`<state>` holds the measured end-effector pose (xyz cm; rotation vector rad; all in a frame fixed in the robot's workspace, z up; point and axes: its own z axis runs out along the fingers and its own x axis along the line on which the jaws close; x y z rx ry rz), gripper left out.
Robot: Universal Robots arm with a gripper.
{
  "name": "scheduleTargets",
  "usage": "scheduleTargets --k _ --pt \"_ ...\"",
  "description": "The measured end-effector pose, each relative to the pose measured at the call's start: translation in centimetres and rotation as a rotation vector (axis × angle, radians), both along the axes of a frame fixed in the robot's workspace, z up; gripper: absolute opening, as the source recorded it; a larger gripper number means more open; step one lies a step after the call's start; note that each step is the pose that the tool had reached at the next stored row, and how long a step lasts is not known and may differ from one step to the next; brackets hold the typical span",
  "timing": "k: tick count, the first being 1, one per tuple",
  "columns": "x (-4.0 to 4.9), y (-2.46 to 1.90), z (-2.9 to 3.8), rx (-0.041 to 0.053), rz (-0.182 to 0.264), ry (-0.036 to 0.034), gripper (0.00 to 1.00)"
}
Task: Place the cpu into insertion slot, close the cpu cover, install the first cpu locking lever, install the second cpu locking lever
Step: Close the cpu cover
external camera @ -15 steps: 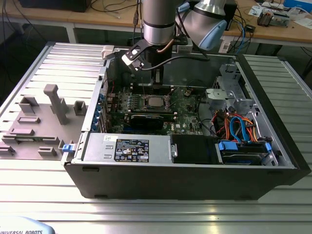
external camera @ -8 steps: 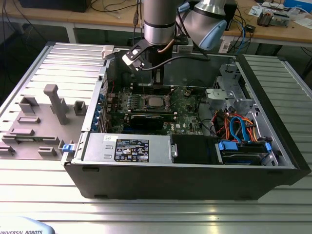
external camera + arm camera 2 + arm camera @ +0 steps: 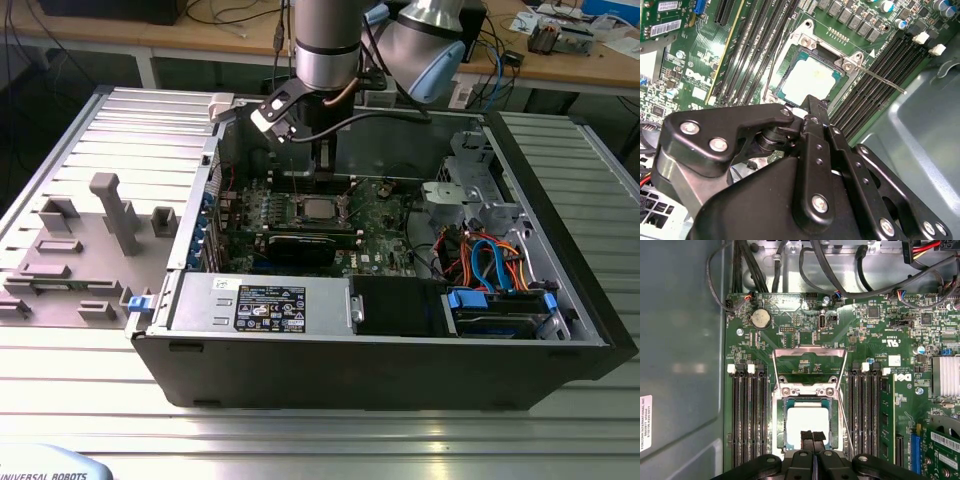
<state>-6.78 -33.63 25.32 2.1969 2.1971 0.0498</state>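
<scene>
The cpu (image 3: 807,424) lies flat in the insertion slot (image 3: 784,432), its silver top showing; in the exterior view the cpu (image 3: 318,208) sits mid-board. The cpu cover (image 3: 807,391) stands open beyond it. A thin lever rod (image 3: 885,82) sticks out past one socket corner, and a wire lever (image 3: 810,350) stands beyond the socket. My gripper (image 3: 813,436) is shut with nothing between its black fingertips, which hang over the cpu's edge. Whether they touch it I cannot tell. From the exterior view the gripper (image 3: 322,168) hangs just above the socket.
Long black memory slots (image 3: 747,415) flank the socket on both sides. A black card (image 3: 300,245) lies in front of it, then the power supply (image 3: 260,300). Cables (image 3: 490,265) fill the exterior view's right of the case. Grey fixtures (image 3: 110,210) stand outside, at its left.
</scene>
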Motion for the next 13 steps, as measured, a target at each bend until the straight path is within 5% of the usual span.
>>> scheduleTargets --k 13 --pt "0.00 0.00 0.13 0.0001 0.000 0.0000 0.11"
